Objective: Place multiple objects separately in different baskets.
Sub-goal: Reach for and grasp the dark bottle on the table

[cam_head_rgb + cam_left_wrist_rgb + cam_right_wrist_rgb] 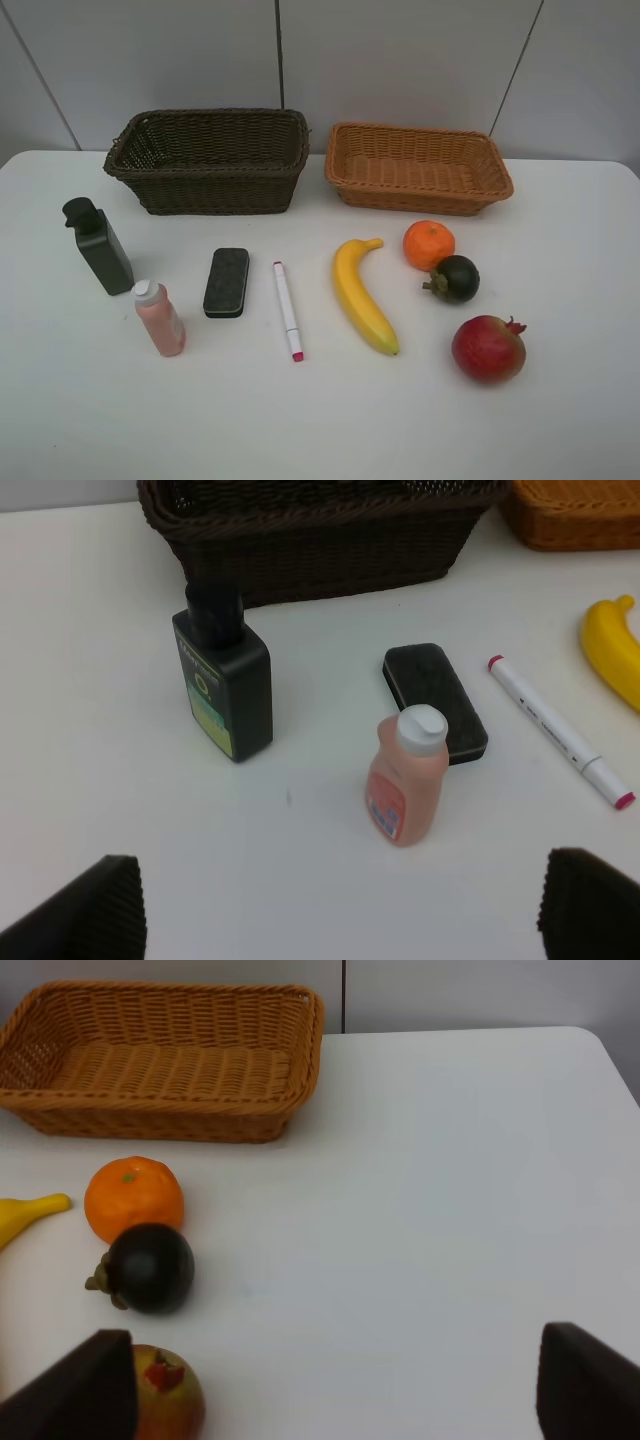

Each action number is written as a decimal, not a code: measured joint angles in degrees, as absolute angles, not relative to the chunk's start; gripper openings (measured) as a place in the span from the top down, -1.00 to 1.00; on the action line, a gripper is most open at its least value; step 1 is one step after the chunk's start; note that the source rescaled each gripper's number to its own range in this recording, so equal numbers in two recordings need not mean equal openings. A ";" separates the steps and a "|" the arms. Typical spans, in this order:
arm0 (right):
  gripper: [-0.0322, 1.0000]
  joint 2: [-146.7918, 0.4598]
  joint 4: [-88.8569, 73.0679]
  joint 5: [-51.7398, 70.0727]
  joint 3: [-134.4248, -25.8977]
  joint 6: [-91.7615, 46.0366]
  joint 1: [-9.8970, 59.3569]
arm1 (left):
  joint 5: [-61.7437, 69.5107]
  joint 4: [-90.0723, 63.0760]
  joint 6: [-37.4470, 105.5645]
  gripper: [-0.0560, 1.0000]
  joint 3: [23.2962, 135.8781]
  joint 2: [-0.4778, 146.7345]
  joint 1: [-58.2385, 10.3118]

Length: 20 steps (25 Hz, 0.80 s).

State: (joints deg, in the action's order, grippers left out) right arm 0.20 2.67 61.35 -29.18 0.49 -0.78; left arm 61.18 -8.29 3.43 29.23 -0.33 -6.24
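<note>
1. 2 woven baskets stand side by side at the far side of the white tabletop. The dark brown basket is on the left and the shallower light orange-brown basket on the right, with a narrow gap between them.
2. All 8 objects sit on the tabletop in front of the baskets, outside them.
3. In front of the dark basket, the black bottle stands upright, farthest left.
4. The small pink bottle, white-capped, stands upright nearer the front edge.
5. The black eraser block lies flat just right of the pink bottle.
6. The white-pink marker lies beside the eraser, its pink tip toward the front.
7. In front of the light basket, the yellow banana lies with its stem toward the baskets.
8. The orange and the dark purple mangosteen sit just beside each other; I cannot tell whether they touch.
9. The red pomegranate lies nearest the front.
10. The left gripper hangs in front of the bottles with its fingers spread wide, holding nothing.
11. The right gripper hangs near the fruit with its fingers likewise apart and nothing between them.
</note>
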 joint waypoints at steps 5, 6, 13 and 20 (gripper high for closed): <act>-0.61 0.20 2.67 61.35 -29.18 0.49 -0.78 | 60.62 -6.25 -7.29 -0.93 29.29 1.95 -6.24; -0.61 0.20 2.67 61.35 -29.18 0.49 -0.78 | 60.25 -4.87 -9.87 -0.93 29.42 3.87 -6.24; -0.61 0.20 2.67 61.35 -29.18 0.49 -0.78 | 57.64 1.39 -16.71 -0.93 32.28 26.29 -6.24; -0.61 0.20 2.67 61.35 -29.18 0.49 -0.78 | 54.74 0.51 -17.16 -0.93 40.68 54.90 -6.24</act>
